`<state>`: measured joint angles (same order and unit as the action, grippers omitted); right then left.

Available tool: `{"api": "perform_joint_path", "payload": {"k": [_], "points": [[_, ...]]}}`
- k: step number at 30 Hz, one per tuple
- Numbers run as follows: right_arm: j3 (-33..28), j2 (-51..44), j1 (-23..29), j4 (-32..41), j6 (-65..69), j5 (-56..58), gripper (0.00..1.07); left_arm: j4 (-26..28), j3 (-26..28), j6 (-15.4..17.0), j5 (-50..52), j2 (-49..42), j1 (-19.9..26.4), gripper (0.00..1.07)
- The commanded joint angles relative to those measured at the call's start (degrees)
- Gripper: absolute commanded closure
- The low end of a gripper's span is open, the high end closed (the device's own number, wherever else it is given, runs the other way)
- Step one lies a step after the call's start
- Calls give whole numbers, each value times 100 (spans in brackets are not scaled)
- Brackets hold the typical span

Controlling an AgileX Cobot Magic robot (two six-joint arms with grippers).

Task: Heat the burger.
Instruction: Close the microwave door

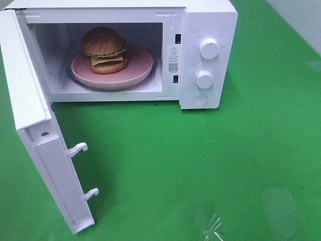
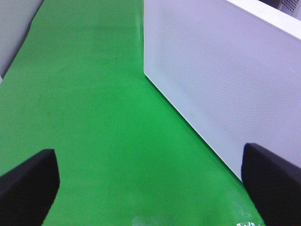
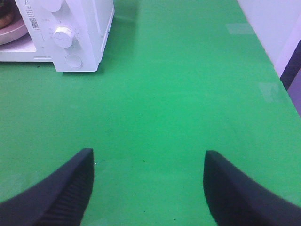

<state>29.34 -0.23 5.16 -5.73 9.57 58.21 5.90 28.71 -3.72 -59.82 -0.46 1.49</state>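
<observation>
One microwave [image 1: 200,20] with one door [image 1: 35,125] bearing two hooks [image 1: 77,148]. One burger [image 1: 104,47], one plate [image 1: 140,70]. Two knobs [image 1: 209,48], one button [image 1: 200,99]. One bench [image 1: 200,165]. Two grippers: left gripper [image 2: 148,150], right gripper [image 3: 148,151].

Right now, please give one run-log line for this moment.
burger: on pink plate inside microwave | door: open | left gripper: open, empty | right gripper: open, empty

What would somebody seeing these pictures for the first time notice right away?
The burger sitting on a pink plate inside the white microwave at the back of the green tabletop. Next, the microwave's door, swung wide open on the left of the high view. The left gripper and right gripper hang open, holding nothing.
</observation>
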Motion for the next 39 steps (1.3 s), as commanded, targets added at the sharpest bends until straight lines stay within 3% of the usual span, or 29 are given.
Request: {"api": "perform_joint_path", "payload": {"k": [1,9,13,14,15,17,18,19,22,23,24,26,29,30,39], "points": [[-17,-149,-40,23,-17,-57,43,52,-11,11,11,-97,6,9],[-17,-149,-40,23,-17,-57,43,160,-6,0,29,-97,0,9],[-17,-149,-40,23,-17,-57,43,103,69,6,120,-97,6,15],[-17,-149,-40,23,-17,-57,43,29,126,11,264,-97,6,22],[-17,-149,-40,23,-17,-57,43,29,126,11,264,-97,6,22],[-17,-149,-40,23,-17,-57,44,6,155,11,659,-86,6,43],[-17,-149,-40,23,-17,-57,44,6,155,11,659,-86,6,43],[-17,-149,-40,23,-17,-57,44,-11,155,11,900,-23,6,55],[-17,-149,-40,23,-17,-57,44,-23,155,11,1037,40,6,62],[-17,-149,-40,23,-17,-57,44,-57,143,11,1306,178,6,72],[-17,-149,-40,23,-17,-57,44,-57,143,11,1306,178,6,72],[-17,-149,-40,23,-17,-57,44,-178,143,11,1765,579,6,93],[-17,-149,-40,23,-17,-57,44,-195,143,11,1874,705,6,98],[-17,-149,-40,23,-17,-57,44,-195,143,11,2057,940,6,107],[-17,-149,-40,23,-17,-57,44,-183,-166,6,3231,1793,6,107]]}}
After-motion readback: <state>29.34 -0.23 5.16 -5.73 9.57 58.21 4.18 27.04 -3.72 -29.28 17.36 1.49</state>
